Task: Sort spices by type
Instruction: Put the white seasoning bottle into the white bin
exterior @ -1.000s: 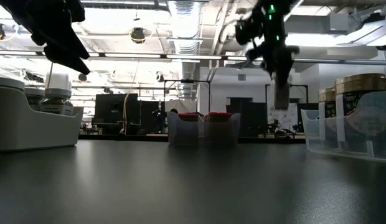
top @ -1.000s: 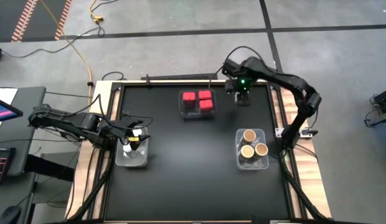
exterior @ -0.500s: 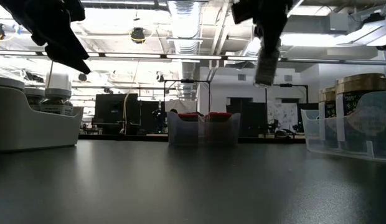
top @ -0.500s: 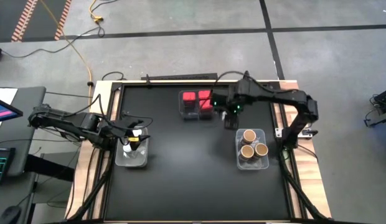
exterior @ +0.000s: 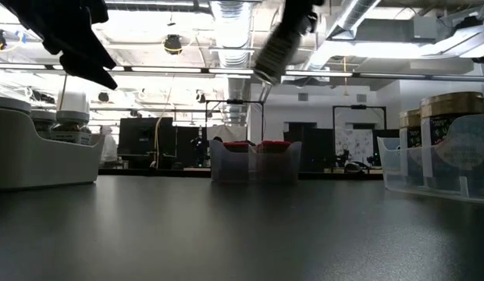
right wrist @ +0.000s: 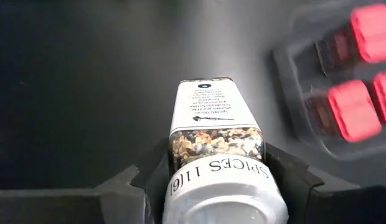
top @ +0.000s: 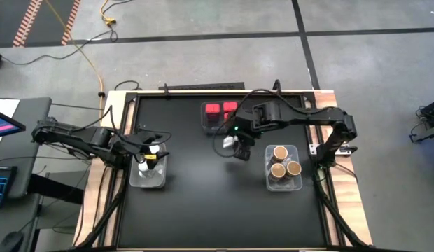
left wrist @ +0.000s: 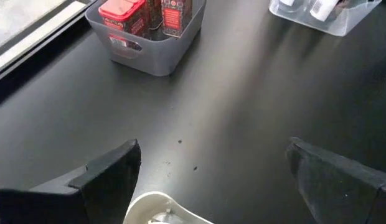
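- Right gripper (top: 234, 142) mid-frame in the high view, clamped tight on a white-capped spice jar (right wrist: 216, 144), carried in the air just below the bin of red-topped spices (top: 220, 114).
- In the low view, jar (exterior: 276, 48) tilted high in the upper middle, well clear of the tabletop.
- Right wrist view: dark fingers (right wrist: 157, 167) pinching the jar's shoulder just under the cap, label and coarse mix showing through the clear wall.
- Likely light and rigid, smooth-walled, so prone to twist or slip in a two-point pinch; hard-shelled, could crack or bounce if dropped.
- Best hold judged to be across the body below the cap, square to the flat sides, as gripped now.
- Left gripper (top: 145, 155) at lower left, over the clear bin (top: 160, 180) of white-capped jars (top: 144, 168), pincer spread wide, nothing between its fingers.
- Tan-lidded jars (top: 280, 152) sitting in their bin at lower right, well apart from both grippers.
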Controlling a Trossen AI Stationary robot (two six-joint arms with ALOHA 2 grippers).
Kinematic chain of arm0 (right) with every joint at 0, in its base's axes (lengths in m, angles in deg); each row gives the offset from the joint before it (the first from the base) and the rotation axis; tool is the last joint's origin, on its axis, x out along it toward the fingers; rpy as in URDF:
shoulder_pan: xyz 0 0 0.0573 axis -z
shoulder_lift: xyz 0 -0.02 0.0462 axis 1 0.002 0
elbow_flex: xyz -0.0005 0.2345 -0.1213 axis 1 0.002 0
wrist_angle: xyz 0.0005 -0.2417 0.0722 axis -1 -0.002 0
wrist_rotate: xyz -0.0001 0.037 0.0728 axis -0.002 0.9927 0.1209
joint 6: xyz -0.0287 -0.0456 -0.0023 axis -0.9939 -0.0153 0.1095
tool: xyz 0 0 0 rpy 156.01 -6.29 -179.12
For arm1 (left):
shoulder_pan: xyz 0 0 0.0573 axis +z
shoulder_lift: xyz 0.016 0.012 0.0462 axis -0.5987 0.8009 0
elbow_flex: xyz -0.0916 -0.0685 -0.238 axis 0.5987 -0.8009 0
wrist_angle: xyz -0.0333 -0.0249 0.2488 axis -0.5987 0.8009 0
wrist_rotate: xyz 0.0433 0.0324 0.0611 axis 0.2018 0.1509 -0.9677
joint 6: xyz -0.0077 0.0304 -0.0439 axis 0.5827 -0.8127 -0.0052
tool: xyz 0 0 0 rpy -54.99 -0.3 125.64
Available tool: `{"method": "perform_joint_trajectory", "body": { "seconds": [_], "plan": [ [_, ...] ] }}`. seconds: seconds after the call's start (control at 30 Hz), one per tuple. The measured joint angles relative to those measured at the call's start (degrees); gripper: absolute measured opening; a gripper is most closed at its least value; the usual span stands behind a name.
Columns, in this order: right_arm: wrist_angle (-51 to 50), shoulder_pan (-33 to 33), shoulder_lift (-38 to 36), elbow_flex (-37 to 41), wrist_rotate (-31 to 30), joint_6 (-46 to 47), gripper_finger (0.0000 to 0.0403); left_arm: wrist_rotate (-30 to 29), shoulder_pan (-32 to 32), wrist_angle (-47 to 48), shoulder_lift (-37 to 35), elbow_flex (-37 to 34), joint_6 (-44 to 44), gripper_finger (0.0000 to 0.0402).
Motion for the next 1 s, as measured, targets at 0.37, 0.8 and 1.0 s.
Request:
{"method": "perform_joint_trajectory", "body": {
  "seconds": [0.37, 0.8, 1.0],
  "plan": [
    [-10.10, -2.40, 23.69, -29.15, 1.99, -1.64, 0.0220, 0.00, -0.01, 0.17, -0.02, 0.00, -1.50, 0.0384],
    [-12.24, -2.31, 33.38, -25.64, 6.78, 3.28, 0.0220, 0.00, -0.01, 1.13, 0.00, -0.01, -1.48, 0.0384],
    [-14.40, -2.68, 34.62, -25.64, 6.92, 5.91, 0.0240, 0.00, -0.01, 1.42, -0.02, -0.01, -1.48, 0.0384]
  ]
}}
